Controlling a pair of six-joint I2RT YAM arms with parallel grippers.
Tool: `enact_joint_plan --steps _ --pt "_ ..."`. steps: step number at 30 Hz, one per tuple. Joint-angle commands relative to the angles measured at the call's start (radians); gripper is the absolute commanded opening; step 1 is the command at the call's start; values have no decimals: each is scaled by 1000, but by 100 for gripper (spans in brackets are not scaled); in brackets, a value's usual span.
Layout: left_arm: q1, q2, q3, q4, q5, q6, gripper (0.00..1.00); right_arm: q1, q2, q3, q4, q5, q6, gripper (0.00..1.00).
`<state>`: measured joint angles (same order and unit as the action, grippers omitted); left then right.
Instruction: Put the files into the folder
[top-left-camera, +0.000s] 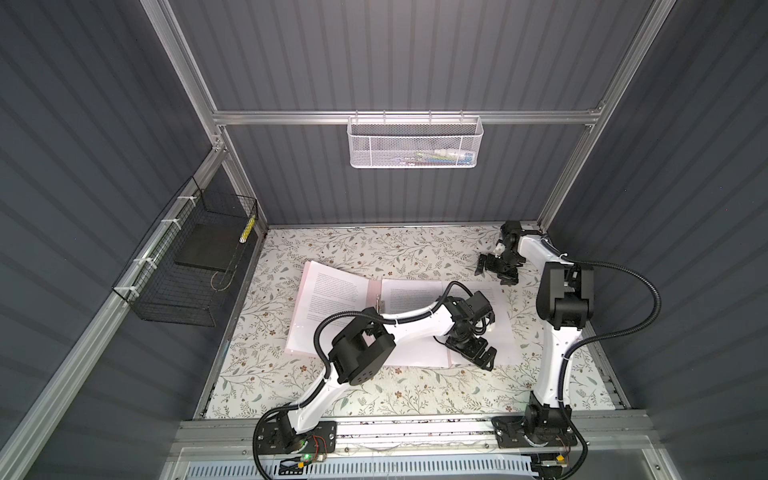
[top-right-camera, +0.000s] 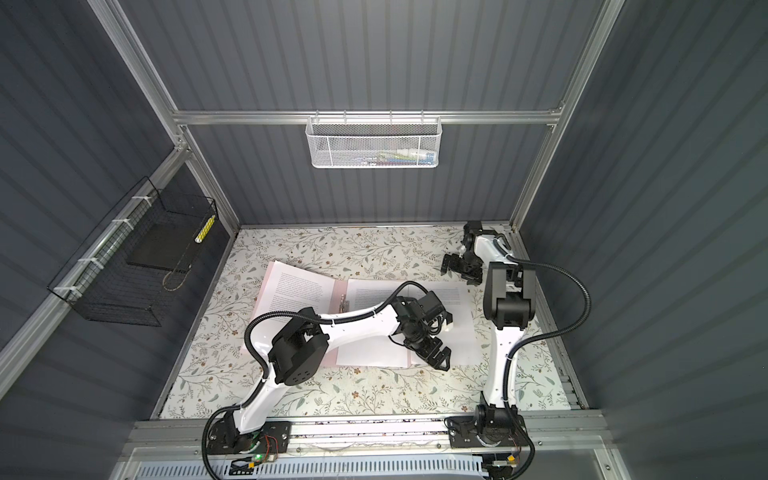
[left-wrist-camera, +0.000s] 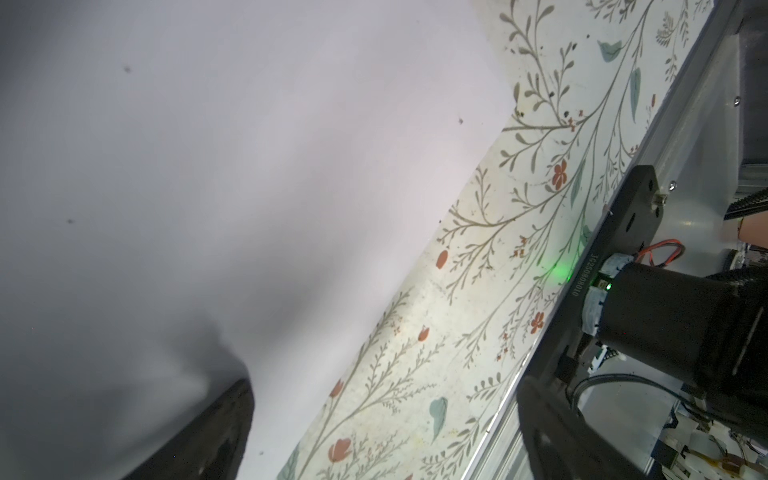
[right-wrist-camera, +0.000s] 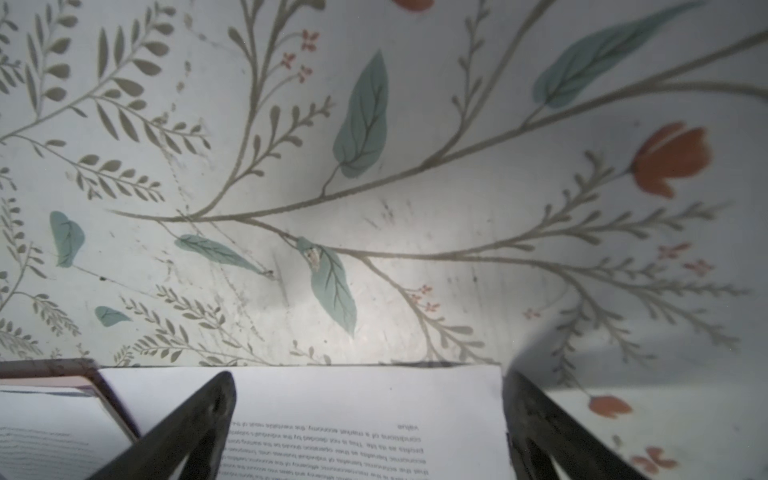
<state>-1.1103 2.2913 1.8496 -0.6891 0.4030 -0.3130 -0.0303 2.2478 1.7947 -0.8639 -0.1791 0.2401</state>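
While its arm (top-left-camera: 415, 328) hides part of the files (top-left-camera: 332, 291), the left gripper (top-left-camera: 482, 358) and right gripper (top-left-camera: 492, 270) gape empty.

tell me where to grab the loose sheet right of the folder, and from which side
Its far edge, near the far right corner, coming in low from the far side. The sheet lies flat on the table beside the folder, so nothing to pinch from above; that edge is bare and sits between the fingers of the open right gripper. The left gripper crowds the near edge.
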Motion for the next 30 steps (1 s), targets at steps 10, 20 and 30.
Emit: enact_joint_plan --steps 10,20,30 --pt "33 25 -26 -87 -24 23 100 16 -46 -89 -60 -68 -45 99" --pt "38 36 -24 -68 -10 25 100 20 -158 -271 5 -214 -19 99" --pt "43 63 -15 -55 1 19 100 -69 -467 -634 268 -476 154 99"
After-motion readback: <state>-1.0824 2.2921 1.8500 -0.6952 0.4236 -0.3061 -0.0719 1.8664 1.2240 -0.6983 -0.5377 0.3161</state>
